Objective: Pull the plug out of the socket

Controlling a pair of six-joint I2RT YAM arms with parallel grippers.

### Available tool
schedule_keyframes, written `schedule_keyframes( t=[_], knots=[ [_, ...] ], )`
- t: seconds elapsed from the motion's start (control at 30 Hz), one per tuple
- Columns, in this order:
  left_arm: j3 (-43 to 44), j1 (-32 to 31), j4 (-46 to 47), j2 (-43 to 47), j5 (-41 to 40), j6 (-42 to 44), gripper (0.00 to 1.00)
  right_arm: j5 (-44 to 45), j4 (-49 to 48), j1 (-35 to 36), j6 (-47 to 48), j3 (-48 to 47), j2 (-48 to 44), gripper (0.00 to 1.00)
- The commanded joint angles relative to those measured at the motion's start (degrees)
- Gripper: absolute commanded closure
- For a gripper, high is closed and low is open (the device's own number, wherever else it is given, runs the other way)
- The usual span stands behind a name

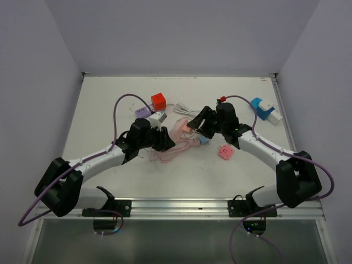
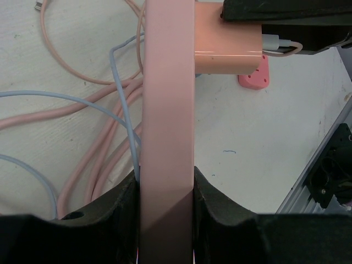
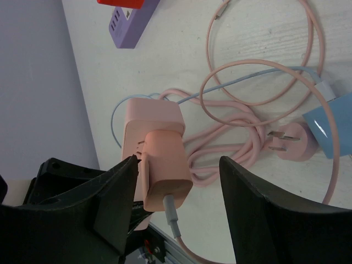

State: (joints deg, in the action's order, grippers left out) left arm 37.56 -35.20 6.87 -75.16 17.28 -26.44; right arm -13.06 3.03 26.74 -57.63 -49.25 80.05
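Observation:
A pink socket strip (image 2: 168, 99) is clamped between the jaws of my left gripper (image 2: 166, 181), which is shut on it. It also shows in the top view (image 1: 180, 132) and in the right wrist view (image 3: 153, 118). A pink plug (image 3: 165, 168) with a grey-tipped pink cable sits in the strip's end; it shows in the left wrist view (image 2: 225, 41) too. My right gripper (image 3: 179, 161) is open, with one finger on each side of the plug. The left finger is close against the plug and the right finger stands well apart. In the top view the left gripper (image 1: 168, 142) and the right gripper (image 1: 197, 125) meet at mid table.
Coiled pink and pale blue cables (image 1: 175, 151) lie under the grippers, with a blue plug (image 3: 333, 129) and a round pink plug (image 3: 294, 144). A small pink adapter (image 1: 226, 152), a purple strip (image 1: 144, 112), a red cube (image 1: 158, 101) and a blue-white block (image 1: 265, 110) lie around.

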Motion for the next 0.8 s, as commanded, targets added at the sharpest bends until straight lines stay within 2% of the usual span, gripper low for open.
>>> schedule_keyframes(
  t=[0.0,0.17,0.27,0.3,0.47,0.5,0.53,0.57,0.77],
  knots=[
    [0.93,-0.48,7.45,-0.52,-0.4,-0.81,1.0,-1.62,-4.87,0.59,-2.4,0.04,1.25,0.36],
    [1.64,-1.1,8.33,-1.22,-1.28,-0.72,1.0,-2.76,-8.29,0.77,-3.98,0.21,2.91,0.42],
    [1.29,-1.36,8.59,-1.31,-2.33,-0.72,1.0,-3.72,-9.53,0.85,-4.86,0.21,3.62,0.52],
    [1.11,-1.45,8.59,-1.31,-3.21,-0.81,1.0,-3.9,-9.62,0.86,-5.04,0.21,3.62,0.61],
    [0.24,-1.45,8.95,-1.05,-6.9,-1.86,1.0,-4.17,-8.92,0.86,-5.04,0.83,3.18,0.85],
    [0.06,-1.36,8.95,-0.96,-8.3,-2.73,1.0,-4.08,-8.57,0.86,-4.78,1.0,2.92,0.93],
    [-0.03,-1.45,8.77,-0.87,-9.36,-3.18,1.0,-3.99,-8.04,0.86,-4.17,1.18,2.66,0.97],
    [-0.29,-1.36,8.51,-0.87,-10.5,-3.62,1.0,-3.73,-6.64,0.86,-3.9,1.18,2.48,1.0],
    [-0.47,-1.19,5.26,-1.4,-19.02,-6.44,1.0,-3.46,-1.64,0.85,-1.0,1.09,0.55,1.0]
  ],
)
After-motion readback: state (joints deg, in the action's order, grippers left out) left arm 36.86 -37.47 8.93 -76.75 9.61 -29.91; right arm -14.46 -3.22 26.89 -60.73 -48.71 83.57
